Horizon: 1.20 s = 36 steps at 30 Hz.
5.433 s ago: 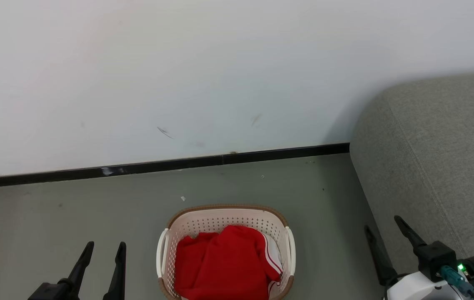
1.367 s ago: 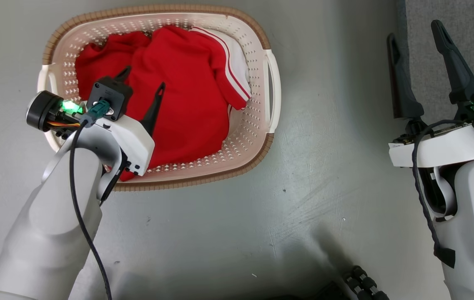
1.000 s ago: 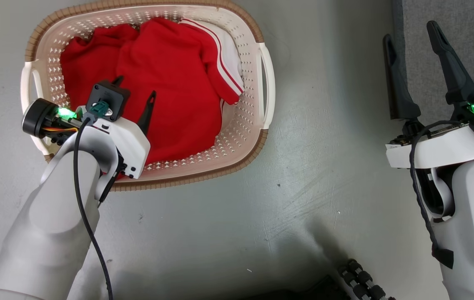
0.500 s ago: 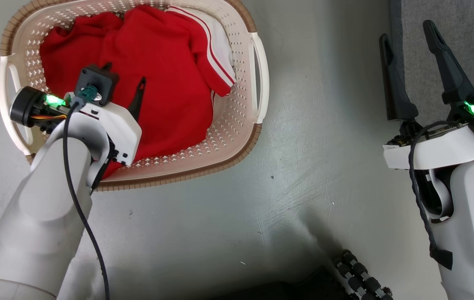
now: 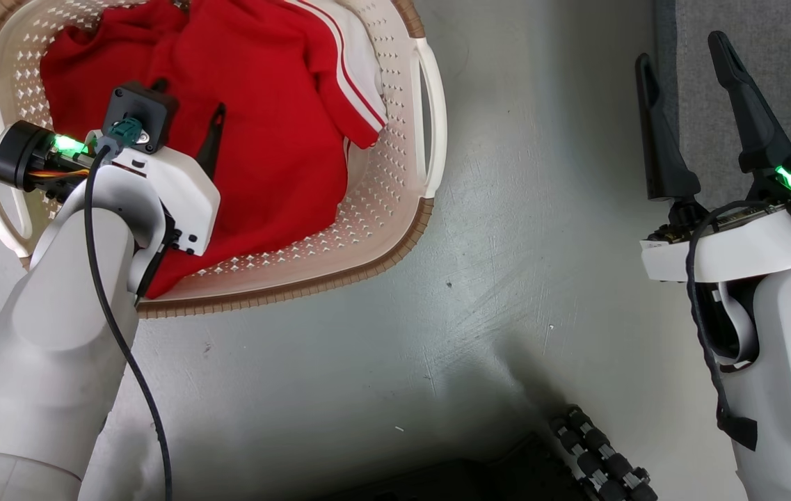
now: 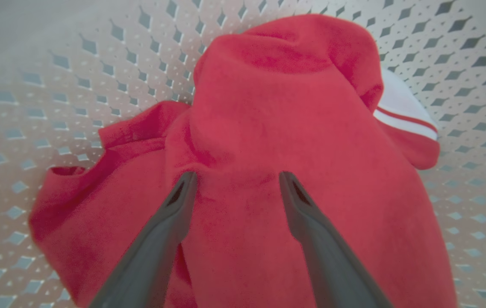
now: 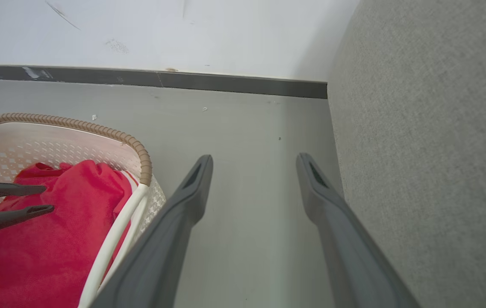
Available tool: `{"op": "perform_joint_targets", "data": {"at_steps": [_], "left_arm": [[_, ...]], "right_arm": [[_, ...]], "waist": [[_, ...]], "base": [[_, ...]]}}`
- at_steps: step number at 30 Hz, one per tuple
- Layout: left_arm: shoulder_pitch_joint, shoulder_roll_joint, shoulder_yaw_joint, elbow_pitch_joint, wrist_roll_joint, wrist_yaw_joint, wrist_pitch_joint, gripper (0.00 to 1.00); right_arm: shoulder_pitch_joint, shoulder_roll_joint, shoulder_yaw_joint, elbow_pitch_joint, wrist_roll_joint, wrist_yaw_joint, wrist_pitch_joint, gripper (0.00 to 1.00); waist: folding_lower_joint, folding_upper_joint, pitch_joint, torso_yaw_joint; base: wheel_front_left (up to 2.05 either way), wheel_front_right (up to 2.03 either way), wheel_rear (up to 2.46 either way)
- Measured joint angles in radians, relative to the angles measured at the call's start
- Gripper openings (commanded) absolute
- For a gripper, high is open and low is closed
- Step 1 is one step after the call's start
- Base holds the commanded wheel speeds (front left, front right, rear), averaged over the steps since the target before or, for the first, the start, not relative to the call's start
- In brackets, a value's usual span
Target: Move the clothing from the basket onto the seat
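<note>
The grey floor (image 5: pixel 492 278) is running across the middle of the head view. It is meeting a white wall (image 7: pixel 161 30) and a dark skirting board (image 7: pixel 225 81) at the top of the right wrist view. The grey fabric sofa (image 5: pixel 757 42) is occupying the upper right corner. The cream perforated laundry basket (image 5: pixel 430 104) is standing on the floor at upper left, well apart from the sofa. The red clothing (image 5: pixel 277 139) with white stripes is lying bunched inside the basket. The left gripper (image 6: pixel 237 175) is hanging inside the basket, fingers spread wide over the red fabric and pinching nothing; contact cannot be confirmed. The right gripper (image 5: pixel 678 47) is hovering at the sofa's edge, fingers spread wide, holding nothing.
</note>
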Motion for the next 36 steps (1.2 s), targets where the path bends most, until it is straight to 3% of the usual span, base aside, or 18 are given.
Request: {"op": "perform_joint_targets", "data": {"at_steps": [13,19,20,22,25,36], "left_arm": [[-0.024,0.006,-0.002,0.030,0.000,-0.003,-0.012,0.97],[-0.025,0.006,-0.004,0.045,0.000,-0.004,-0.012,0.61],[-0.026,0.005,-0.005,0.048,0.000,-0.004,-0.013,0.45],[-0.027,0.004,-0.005,0.050,0.000,-0.004,-0.014,0.35],[-0.038,0.001,-0.007,0.056,0.000,-0.004,-0.021,0.02],[-0.040,-0.021,-0.006,0.071,-0.019,-0.016,-0.051,0.00]], "right_arm": [[0.000,0.000,0.002,-0.011,0.002,0.000,0.000,1.00],[0.001,0.000,0.002,-0.015,0.006,0.000,0.000,1.00],[0.001,0.000,0.002,-0.016,0.007,0.000,0.000,1.00],[0.002,0.000,0.002,-0.016,0.007,0.000,-0.001,1.00],[0.005,0.000,0.000,-0.017,0.007,0.000,-0.001,1.00],[-0.001,0.000,-0.006,-0.017,0.024,0.000,-0.001,1.00]], "waist": [[0.0000,0.0000,0.023,-0.010],[0.0000,0.0000,0.033,-0.018],[0.0000,0.0000,0.034,-0.019],[0.0000,0.0000,0.035,-0.020],[0.0000,0.0000,0.037,-0.022],[0.0000,0.0000,0.032,-0.019]], "base": [[0.00,0.00,0.00],[0.00,0.00,0.00],[0.00,0.00,0.00],[0.00,0.00,0.00],[0.00,0.00,0.00],[0.00,0.00,0.00]]}}
